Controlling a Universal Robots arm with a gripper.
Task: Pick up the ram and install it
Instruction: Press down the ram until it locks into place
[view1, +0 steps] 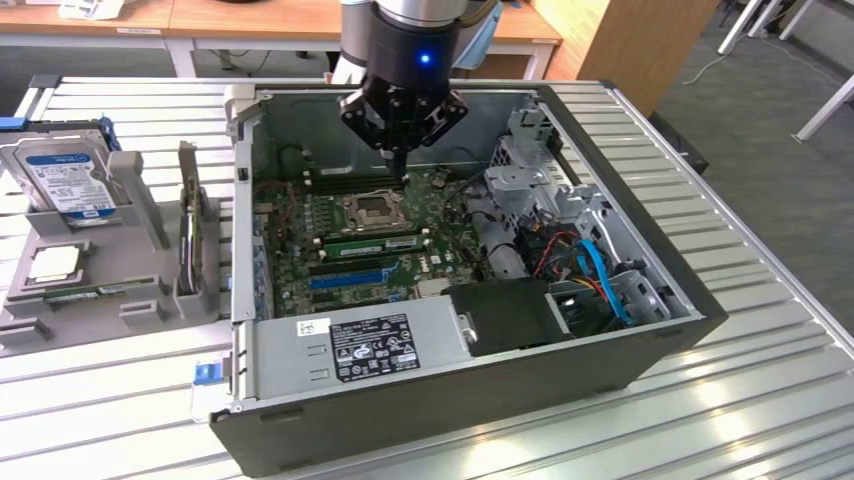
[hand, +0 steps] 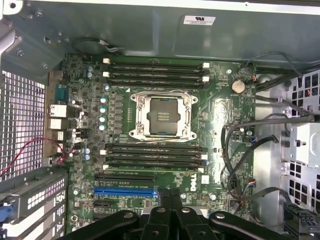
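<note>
My gripper (view1: 398, 168) hangs inside the open computer case (view1: 641, 260), above the motherboard (view1: 441, 190) just in front of the empty processor socket (view1: 370, 210). Its fingers (hand: 165, 200) are pressed together with nothing between them. In the wrist view the black memory slots (hand: 155, 72) behind the socket look empty, but one of those (hand: 155, 156) in front of it holds a green memory stick. The ram (view1: 80, 293), a narrow green stick, rests in the grey holder (view1: 134, 310) at the exterior view's left, far from the gripper.
The holder also carries a hard drive (view1: 64, 180), a small square processor chip (view1: 54, 262) and an upright expansion card (view1: 190, 235). Inside the case are a power supply (view1: 360, 345), a drive cage (view1: 534, 190) and loose cables (view1: 601, 275). The case stands on a slatted metal table (view1: 747, 400).
</note>
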